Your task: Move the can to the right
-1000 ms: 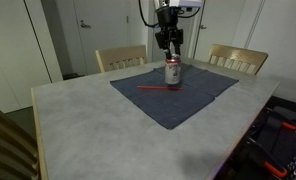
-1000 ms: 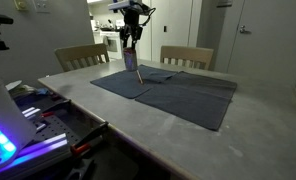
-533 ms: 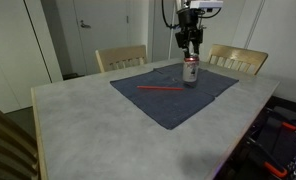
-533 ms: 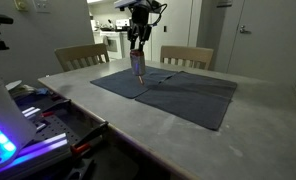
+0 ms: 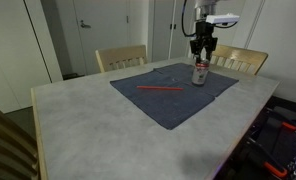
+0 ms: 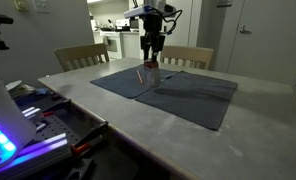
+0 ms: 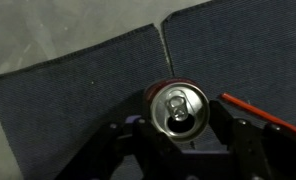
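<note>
Can (image 5: 200, 73) is held upright at the right end of the dark cloth (image 5: 173, 95), well to the right of the thin red stick (image 5: 160, 88) and in front of the far right chair (image 5: 238, 60). The gripper (image 5: 200, 62) is reaching down from above and is clamping the can between its two fingers. In the wrist view the fingers (image 7: 128, 140) are pressing in on both sides of the body just under the metallic top. Whether the base is resting on the cloth or hanging just above it cannot be told from these views.

Several things could be going wrong from here. If the fingers are opening too early, the can is probably dropping and toppling, since it is tall for its narrow base. If the base is sinking and dragging on the fabric during a sideways push, the cloth is likely bunching up, tilting the can in the grip and pulling the stick along. The right edge of the cloth is lying near, so setting the can half on fabric and half on the bare table (image 5: 88, 130) is risking a lean and a fall on release. The smooth wall is also offering little friction, so a light squeeze may be letting it slip.
</note>
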### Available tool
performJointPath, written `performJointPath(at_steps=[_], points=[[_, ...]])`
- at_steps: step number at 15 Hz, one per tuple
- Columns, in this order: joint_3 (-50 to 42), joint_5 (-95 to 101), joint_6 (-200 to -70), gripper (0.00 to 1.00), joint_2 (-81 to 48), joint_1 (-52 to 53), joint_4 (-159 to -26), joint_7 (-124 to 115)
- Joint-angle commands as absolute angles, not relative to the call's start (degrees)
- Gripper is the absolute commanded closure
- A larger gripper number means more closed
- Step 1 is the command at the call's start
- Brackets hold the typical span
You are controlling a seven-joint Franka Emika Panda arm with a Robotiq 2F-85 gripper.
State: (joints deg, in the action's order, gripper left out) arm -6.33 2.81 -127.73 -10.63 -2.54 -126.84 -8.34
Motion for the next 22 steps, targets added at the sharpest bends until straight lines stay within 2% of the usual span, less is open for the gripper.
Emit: performJointPath(at_steps=[1,17,18,19,20,22], points=[[-7.41,2.41,-132.32,0.66,-8.88,-4.94,-130.32,-6.56],[-7.8,-3.06,-134.46,0.66,-10.79,-8.47,-131.57,4.22],[-7.83,-2.9,-134.43,0.6,-10.67,-8.45,-131.71,4.37],[-7.92,-2.74,-134.4,0.17,-10.52,-8.43,-131.86,4.17],[-7.98,-2.57,-134.27,0.16,-10.35,-8.44,-131.97,4.19],[-8.09,-2.16,-134.09,0.03,-9.85,-8.41,-132.25,4.06]])
